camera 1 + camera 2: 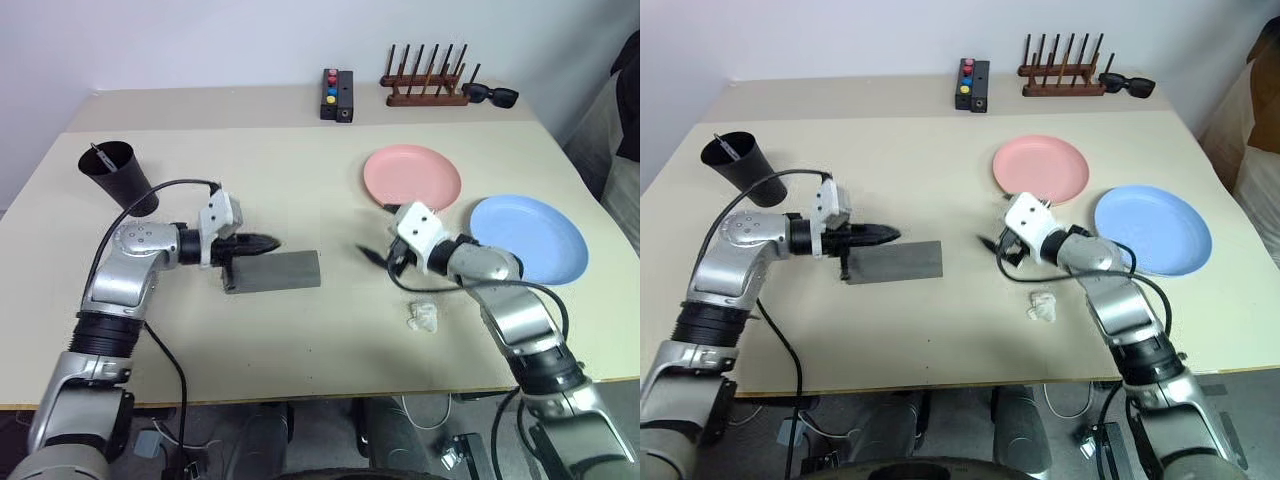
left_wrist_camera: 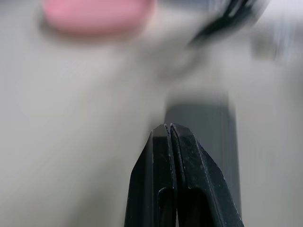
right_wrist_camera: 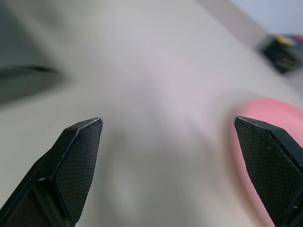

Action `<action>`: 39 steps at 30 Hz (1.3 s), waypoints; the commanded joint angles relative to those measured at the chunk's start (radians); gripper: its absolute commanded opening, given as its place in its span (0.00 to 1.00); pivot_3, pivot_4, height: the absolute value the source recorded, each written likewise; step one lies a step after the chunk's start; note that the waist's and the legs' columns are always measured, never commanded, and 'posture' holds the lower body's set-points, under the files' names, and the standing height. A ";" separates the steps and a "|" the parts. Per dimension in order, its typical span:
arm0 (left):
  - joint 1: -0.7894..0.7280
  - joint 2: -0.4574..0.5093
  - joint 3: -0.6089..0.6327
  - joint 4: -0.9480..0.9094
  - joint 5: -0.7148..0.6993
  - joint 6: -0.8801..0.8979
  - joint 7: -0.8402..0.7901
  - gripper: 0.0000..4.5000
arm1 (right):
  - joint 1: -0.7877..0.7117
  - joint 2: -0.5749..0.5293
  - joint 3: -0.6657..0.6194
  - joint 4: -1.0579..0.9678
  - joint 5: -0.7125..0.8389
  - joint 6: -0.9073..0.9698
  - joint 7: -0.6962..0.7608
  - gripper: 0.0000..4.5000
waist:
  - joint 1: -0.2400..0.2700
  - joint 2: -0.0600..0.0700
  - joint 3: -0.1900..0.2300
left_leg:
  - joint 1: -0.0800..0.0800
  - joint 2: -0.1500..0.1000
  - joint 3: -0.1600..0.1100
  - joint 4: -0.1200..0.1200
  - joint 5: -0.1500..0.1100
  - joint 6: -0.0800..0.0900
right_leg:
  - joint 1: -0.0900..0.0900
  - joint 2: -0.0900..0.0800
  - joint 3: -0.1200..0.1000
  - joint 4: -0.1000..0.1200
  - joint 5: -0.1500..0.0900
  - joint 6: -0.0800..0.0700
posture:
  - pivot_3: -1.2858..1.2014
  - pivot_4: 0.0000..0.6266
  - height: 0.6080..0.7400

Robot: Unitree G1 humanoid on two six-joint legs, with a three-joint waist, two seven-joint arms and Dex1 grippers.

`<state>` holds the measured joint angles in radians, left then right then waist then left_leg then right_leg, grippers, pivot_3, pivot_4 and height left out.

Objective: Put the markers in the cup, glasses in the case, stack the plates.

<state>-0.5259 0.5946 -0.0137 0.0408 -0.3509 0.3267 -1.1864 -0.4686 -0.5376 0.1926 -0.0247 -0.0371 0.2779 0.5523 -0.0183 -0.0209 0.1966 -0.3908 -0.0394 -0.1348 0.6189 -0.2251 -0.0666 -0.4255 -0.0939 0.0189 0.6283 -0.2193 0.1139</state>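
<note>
The tall black cup stands at the far left, and the slim end of a marker shows inside its rim. In the middle of the table lies the grey case, closed. My left gripper is shut on nothing, its tips just over the case's left part. The salmon pink plate and the light blue plate lie side by side on the right, not stacked. My right gripper is open and empty, low over the table in front of the pink plate. The glasses are at the back, just right of the peg rack.
A small crumpled white scrap lies near my right forearm. Along the back edge stand a black box with coloured buttons, a wooden peg rack and black sunglasses. The table has bare room in front.
</note>
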 commanded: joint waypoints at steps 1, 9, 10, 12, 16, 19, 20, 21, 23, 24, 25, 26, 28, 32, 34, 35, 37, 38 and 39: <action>0.070 -0.020 0.012 -0.212 -0.098 0.085 0.051 0.01 | -0.061 -0.004 0.009 0.118 -0.107 -0.070 -0.082 1.00 | -0.003 0.000 0.000 | 0.000 0.000 0.001 -0.001 0.000 0.000 | 0.000 0.000 0.000 0.000 0.000 0.000 | 0.52 0.24 0.99; 0.174 -0.101 -0.005 -0.383 -0.159 0.185 0.210 0.00 | -0.180 0.030 0.043 0.459 -0.227 -0.219 -0.185 0.95 | -0.004 0.000 0.000 | 0.002 0.000 0.002 -0.001 0.000 0.000 | 0.000 0.000 0.002 0.000 0.001 -0.001 | 0.52 0.24 0.99; 0.178 -0.109 -0.001 -0.389 -0.163 0.193 0.226 0.00 | -0.190 0.035 0.044 0.490 -0.234 -0.234 -0.193 0.88 | -0.004 0.000 0.000 | 0.002 0.000 0.002 -0.001 0.000 0.000 | 0.000 0.000 0.002 0.000 0.001 -0.001 | 0.52 0.24 0.99; 0.183 -0.118 0.008 -0.392 -0.169 0.202 0.253 0.00 | -0.204 0.042 0.047 0.537 -0.250 -0.264 -0.207 0.70 | -0.004 0.000 0.000 | 0.002 0.000 0.002 -0.001 0.000 0.000 | 0.000 0.000 0.002 0.000 0.001 -0.001 | 0.52 0.24 0.99; 0.194 -0.119 0.011 -0.390 -0.169 0.190 0.280 0.00 | -0.214 0.041 0.057 0.574 -0.274 -0.321 -0.216 0.23 | -0.003 0.000 0.000 | 0.002 0.000 0.002 -0.001 0.000 0.000 | 0.000 0.000 0.002 0.000 0.001 -0.001 | 0.52 0.24 0.99; 0.198 -0.118 0.009 -0.384 -0.166 0.179 0.286 0.00 | -0.213 0.034 0.065 0.578 -0.300 -0.370 -0.222 0.01 | -0.003 0.000 0.000 | 0.002 0.000 0.002 -0.001 0.000 0.000 | 0.000 0.000 0.003 0.000 0.001 -0.001 | 0.52 0.24 0.99; 0.198 -0.118 0.008 -0.382 -0.166 0.176 0.287 0.00 | -0.212 0.033 0.066 0.576 -0.306 -0.382 -0.224 0.01 | -0.003 0.000 0.000 | 0.002 0.000 0.002 -0.001 0.000 0.000 | 0.000 0.000 0.003 0.000 0.001 -0.001 | 0.52 0.24 0.99; 0.197 -0.119 0.007 -0.380 -0.165 0.173 0.289 0.00 | -0.211 0.032 0.065 0.576 -0.311 -0.389 -0.225 0.01 | -0.003 0.000 0.000 | 0.002 0.000 0.002 -0.001 0.000 0.000 | 0.000 0.000 0.003 0.000 0.001 -0.001 | 0.52 0.24 0.99; 0.194 -0.121 0.005 -0.372 -0.163 0.164 0.290 0.00 | -0.209 0.018 0.075 0.559 -0.338 -0.419 -0.231 0.01 | -0.003 0.001 0.000 | 0.002 0.000 0.002 -0.001 0.000 0.000 | 0.000 0.000 0.003 0.000 0.001 -0.001 | 0.52 0.24 0.99; 0.193 -0.122 0.005 -0.368 -0.162 0.159 0.291 0.00 | -0.207 0.011 0.078 0.546 -0.351 -0.431 -0.233 0.01 | -0.003 0.001 0.000 | 0.002 0.000 0.002 -0.001 0.000 0.000 | 0.000 0.000 0.003 0.000 0.001 -0.001 | 0.52 0.24 0.99; 0.192 -0.125 0.005 -0.366 -0.160 0.153 0.294 0.00 | -0.204 0.002 0.079 0.532 -0.363 -0.442 -0.233 0.01 | -0.003 0.001 0.000 | 0.002 0.000 0.002 -0.001 0.000 0.000 | 0.000 0.000 0.003 0.000 0.001 -0.001 | 0.52 0.24 0.99; 0.191 -0.128 0.004 -0.362 -0.158 0.146 0.297 0.00 | -0.201 -0.009 0.080 0.514 -0.376 -0.453 -0.232 0.01 | -0.003 0.001 0.000 | 0.002 0.000 0.002 -0.001 0.000 0.000 | 0.000 0.000 0.003 0.000 0.001 -0.001 | 0.52 0.24 0.99; 0.188 -0.134 0.003 -0.355 -0.154 0.131 0.303 0.00 | -0.189 -0.043 0.070 0.448 -0.388 -0.460 -0.213 0.01 | -0.003 0.001 0.000 | 0.001 0.000 0.002 -0.001 0.000 0.000 | 0.000 0.000 0.003 0.000 0.001 -0.001 | 0.52 0.24 0.99; 0.180 -0.153 -0.007 -0.339 -0.150 0.099 0.309 0.00 | -0.119 -0.128 -0.015 0.242 -0.332 -0.385 -0.129 0.01 | 0.000 0.001 0.000 | 0.001 0.000 0.002 -0.001 0.000 0.000 | 0.000 0.000 0.003 0.000 0.001 -0.001 | 0.52 0.24 0.99; 0.178 -0.162 -0.015 -0.334 -0.151 0.090 0.307 0.00 | -0.071 -0.154 -0.069 0.148 -0.283 -0.326 -0.083 0.01 | 0.005 0.001 0.000 | 0.001 0.000 0.002 -0.001 0.000 0.000 | 0.000 0.000 0.003 -0.001 0.001 -0.001 | 0.52 0.24 0.99; 0.177 -0.167 -0.022 -0.332 -0.152 0.085 0.301 0.00 | -0.037 -0.174 -0.103 0.101 -0.262 -0.293 -0.061 0.01 | 0.005 0.001 0.000 | 0.001 0.000 0.002 -0.001 0.000 0.000 | 0.000 0.000 0.003 -0.001 0.000 -0.001 | 0.52 0.24 0.99; 0.167 -0.191 -0.044 -0.327 -0.167 0.079 0.281 0.00 | 0.078 -0.260 -0.202 0.017 -0.240 -0.240 -0.011 0.01 | 0.010 0.001 0.000 | 0.000 0.000 0.002 -0.001 0.000 0.000 | 0.000 0.000 0.003 -0.002 0.000 -0.001 | 0.52 0.24 0.99; 0.159 -0.204 -0.056 -0.322 -0.175 0.079 0.269 0.00 | 0.143 -0.297 -0.259 -0.018 -0.219 -0.215 0.014 0.01 | 0.018 0.001 0.000 | 0.000 0.000 0.002 -0.001 0.000 0.000 | 0.001 0.000 0.003 -0.002 0.000 -0.001 | 0.52 0.24 0.99; 0.152 -0.214 -0.069 -0.317 -0.179 0.078 0.258 0.00 | 0.199 -0.321 -0.306 -0.044 -0.197 -0.191 0.034 0.01 | 0.025 0.001 0.000 | -0.001 -0.001 0.002 -0.001 0.000 0.000 | 0.001 -0.001 0.002 -0.004 0.000 -0.002 | 0.52 0.24 0.99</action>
<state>-0.3570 0.3897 -0.0655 -0.2643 -0.5047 0.4241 -0.9075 -0.3060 -0.8207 -0.0048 -0.0090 -0.2745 0.0447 0.5546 0.0070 -0.0197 0.1963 -0.3915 -0.0402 -0.1317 0.6186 -0.2251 -0.0664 -0.4237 -0.0947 0.0213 0.6232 -0.2193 0.1123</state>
